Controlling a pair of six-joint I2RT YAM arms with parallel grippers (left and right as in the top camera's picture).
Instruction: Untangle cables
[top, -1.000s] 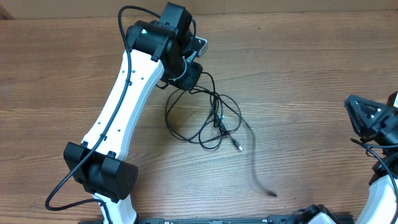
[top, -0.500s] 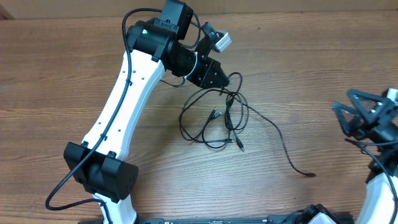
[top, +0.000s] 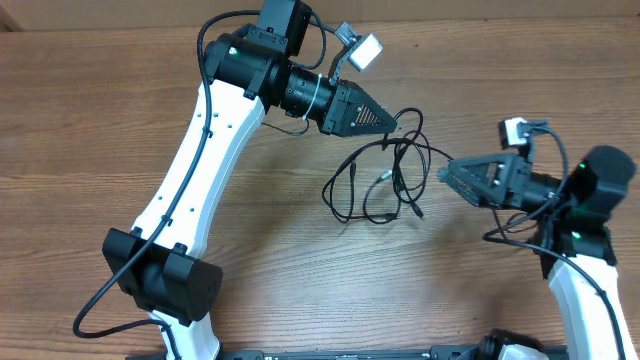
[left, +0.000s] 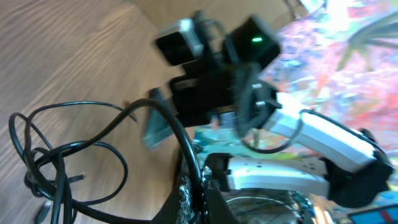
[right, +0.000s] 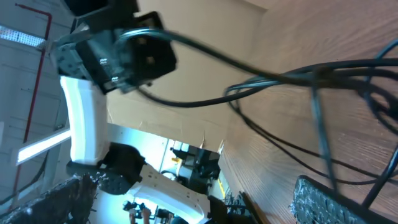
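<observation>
Black left gripper (top: 392, 124) clamped shut on cables (top: 399, 172); one strand runs out from between its jaws in left wrist view. Right gripper (top: 447, 180) spread wide, holding nothing, strands crossing close in front of its pads (right: 320, 199). Tangle of thin loops hangs above wooden worktop (top: 500, 80), between both grippers.

We cannot trace which strand crosses which among the thin black cables (top: 375, 185), and their plug ends are too small to read. Blur smears the left wrist view. The right wrist view's bottom edge crops the right gripper's (top: 447, 178) dark textured finger pads (right: 323, 202).
</observation>
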